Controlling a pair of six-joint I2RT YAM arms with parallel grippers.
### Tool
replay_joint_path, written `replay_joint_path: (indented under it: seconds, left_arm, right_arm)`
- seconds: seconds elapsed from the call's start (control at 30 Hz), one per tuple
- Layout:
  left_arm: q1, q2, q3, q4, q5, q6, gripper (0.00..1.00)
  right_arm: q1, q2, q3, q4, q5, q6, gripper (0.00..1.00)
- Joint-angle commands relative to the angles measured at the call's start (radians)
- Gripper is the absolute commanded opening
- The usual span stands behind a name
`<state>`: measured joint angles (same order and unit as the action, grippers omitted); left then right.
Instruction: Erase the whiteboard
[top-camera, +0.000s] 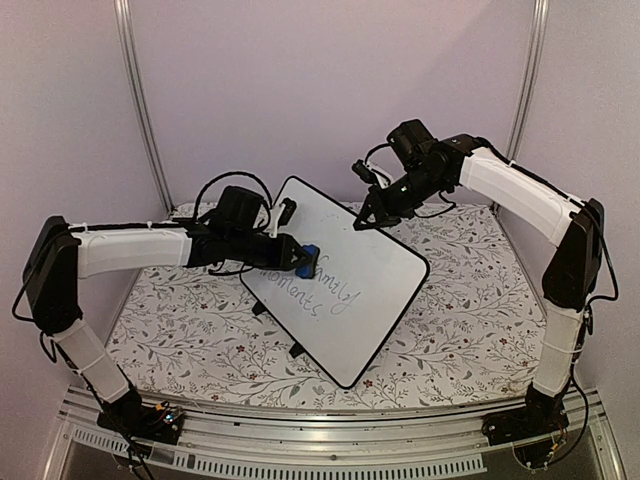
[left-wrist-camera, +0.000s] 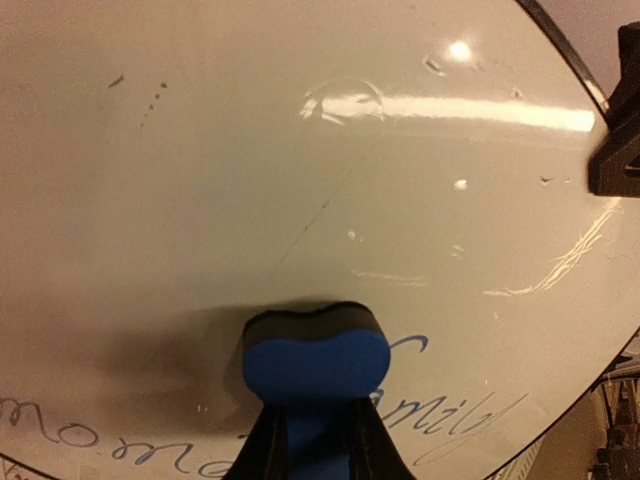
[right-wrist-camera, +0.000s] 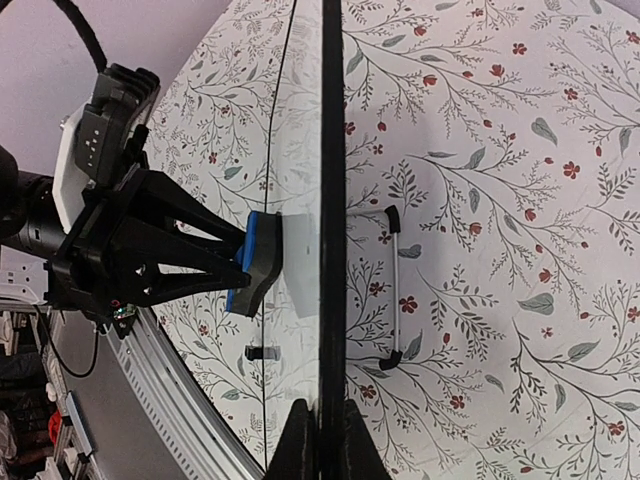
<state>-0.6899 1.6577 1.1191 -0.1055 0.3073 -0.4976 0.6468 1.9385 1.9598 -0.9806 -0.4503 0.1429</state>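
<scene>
We press the eraser (left-wrist-camera: 315, 365), pinched in our left gripper (left-wrist-camera: 315, 438), onto the whiteboard (top-camera: 375, 262); our right gripper (right-wrist-camera: 322, 435) clamps its edge; the handwriting (top-camera: 328, 290) is yet unwiped.

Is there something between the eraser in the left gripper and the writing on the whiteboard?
Nothing visible stands in the way. The left gripper holds the blue eraser against the whiteboard, right at the edge of the writing. The right gripper clamps the board's far edge, away from the words.
</scene>
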Motion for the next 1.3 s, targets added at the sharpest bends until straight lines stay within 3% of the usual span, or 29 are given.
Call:
replay_joint_path:
  seconds: [0.0, 0.5, 1.03, 1.27]
  left_arm:
    - [-0.034, 0.053, 0.024, 0.011, 0.007, 0.011, 0.0]
    - [-0.072, -0.032, -0.273, 0.177, 0.003, -0.088, 0.0]
    - [-0.079, 0.083, 0.036, 0.064, 0.005, -0.015, 0.0]
    - [-0.105, 0.096, 0.037, 0.053, -0.001, -0.028, 0.0]
  right_arm:
    - [0.039, 0.033, 0.008, -0.044, 0.035, -0.12, 0.0]
    - [0.039, 0.015, -0.003, -0.041, 0.039, -0.12, 0.0]
    - [0.041, 0.017, 0.001, -0.042, 0.038, -0.12, 0.0]
    - [0.041, 0.019, 0.002, -0.043, 0.04, -0.119, 0.0]
